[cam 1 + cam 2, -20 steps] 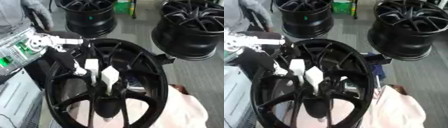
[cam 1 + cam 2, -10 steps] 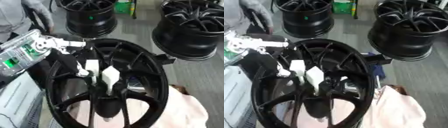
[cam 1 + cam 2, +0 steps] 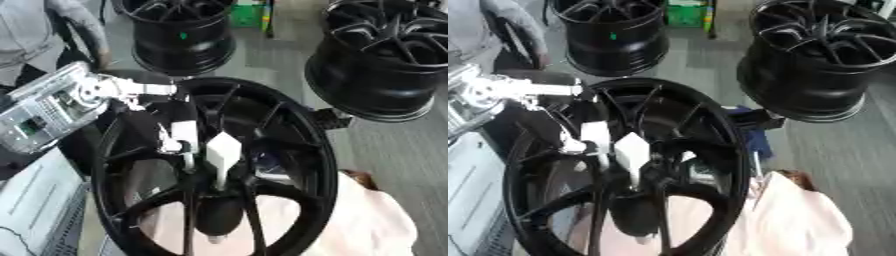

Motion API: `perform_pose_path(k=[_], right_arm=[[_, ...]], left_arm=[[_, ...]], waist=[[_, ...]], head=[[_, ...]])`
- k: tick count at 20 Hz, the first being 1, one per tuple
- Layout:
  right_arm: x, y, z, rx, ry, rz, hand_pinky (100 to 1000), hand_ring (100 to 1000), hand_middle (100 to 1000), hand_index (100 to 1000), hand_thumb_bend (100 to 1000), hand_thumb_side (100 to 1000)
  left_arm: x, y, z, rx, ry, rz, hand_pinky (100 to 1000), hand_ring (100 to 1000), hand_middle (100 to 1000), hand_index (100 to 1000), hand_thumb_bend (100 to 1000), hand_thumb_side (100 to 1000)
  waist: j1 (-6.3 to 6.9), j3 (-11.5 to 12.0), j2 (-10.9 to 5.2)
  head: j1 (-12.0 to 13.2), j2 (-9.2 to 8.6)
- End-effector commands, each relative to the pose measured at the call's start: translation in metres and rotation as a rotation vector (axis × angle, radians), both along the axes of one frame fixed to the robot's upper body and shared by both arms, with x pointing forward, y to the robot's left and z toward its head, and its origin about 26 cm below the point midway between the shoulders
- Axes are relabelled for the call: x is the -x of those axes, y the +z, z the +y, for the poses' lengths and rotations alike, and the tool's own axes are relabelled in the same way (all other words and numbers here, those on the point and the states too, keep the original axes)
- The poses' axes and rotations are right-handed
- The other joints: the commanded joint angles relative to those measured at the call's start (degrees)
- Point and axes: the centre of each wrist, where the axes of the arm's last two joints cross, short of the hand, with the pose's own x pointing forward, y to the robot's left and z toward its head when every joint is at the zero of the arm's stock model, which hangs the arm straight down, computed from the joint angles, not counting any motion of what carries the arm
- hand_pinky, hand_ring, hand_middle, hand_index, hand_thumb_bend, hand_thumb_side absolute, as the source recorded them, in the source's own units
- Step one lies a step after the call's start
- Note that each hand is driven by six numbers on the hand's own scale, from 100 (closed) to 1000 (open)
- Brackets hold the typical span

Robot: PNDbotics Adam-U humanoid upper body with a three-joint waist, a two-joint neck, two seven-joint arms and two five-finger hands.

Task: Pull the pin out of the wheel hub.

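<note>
1. We take the wheel hub [image 3: 219, 170] as our landmark: a large black spoked rim lying flat in front of us, its open face turned up.
2. The left hand [image 3: 199, 145] reaches in from the hub's left rim to its centre. Its white-tipped fingers [image 3: 222, 150] are curled down at the point where the spokes meet. We judge they are not yet closed around the pin, and the pin itself shows beside them.
3. The right hand shows in neither view.
4. Handling, our judgement: the pin is likely a small, rigid, smooth plastic part seated snugly. Grip it by the exposed head and draw straight along its axis; a skewed pull could jam it or let the fingers slip. The hub looks heavy and lies flat.
5. Surroundings: a pale pink cloth [image 3: 367, 220] lies at the hub's lower right. Two other black rims [image 3: 385, 55] [image 3: 179, 30] stand beyond it. The spokes crowd the fingers' path.
</note>
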Motion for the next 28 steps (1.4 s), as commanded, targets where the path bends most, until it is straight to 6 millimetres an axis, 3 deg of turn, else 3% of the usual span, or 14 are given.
perform_pose_path(k=[1, 8, 20, 24, 28], right_arm=[[0.0005, 0.0075, -0.0008, 0.008, 0.003, -0.027, 709, 692, 725, 761, 100, 772], [0.0008, 0.0069, -0.0005, 0.006, 0.001, -0.025, 709, 690, 723, 761, 100, 774], [0.0008, 0.0061, 0.0004, 0.0, 0.004, -0.026, 709, 689, 722, 762, 100, 776], [0.001, 0.0054, 0.0009, -0.004, 0.004, -0.025, 710, 688, 721, 761, 100, 779], [0.0014, 0.0045, 0.0013, -0.008, 0.003, -0.023, 710, 688, 721, 761, 100, 778]], left_arm=[[-0.0008, 0.0059, 0.0012, -0.016, 0.0, -0.017, 771, 726, 621, 792, 394, 298], [-0.0004, 0.0051, 0.002, -0.045, -0.009, -0.011, 780, 768, 699, 865, 485, 358], [0.0003, 0.0054, 0.0012, -0.03, 0.011, -0.028, 743, 698, 593, 804, 352, 284], [-0.0003, 0.0032, 0.0007, -0.031, 0.021, -0.025, 736, 685, 576, 798, 349, 309], [-0.001, 0.0017, -0.0016, -0.031, 0.023, -0.024, 721, 659, 544, 769, 327, 254]], waist=[[-0.05, 0.04, -0.48], [-0.06, 0.19, -0.46], [-0.08, 0.28, -0.41], [-0.09, 0.19, -0.41], [-0.11, 0.16, -0.41]], head=[[0.23, -0.78], [0.36, -0.8], [0.58, -0.91], [0.61, -1.08], [0.69, -1.05]])
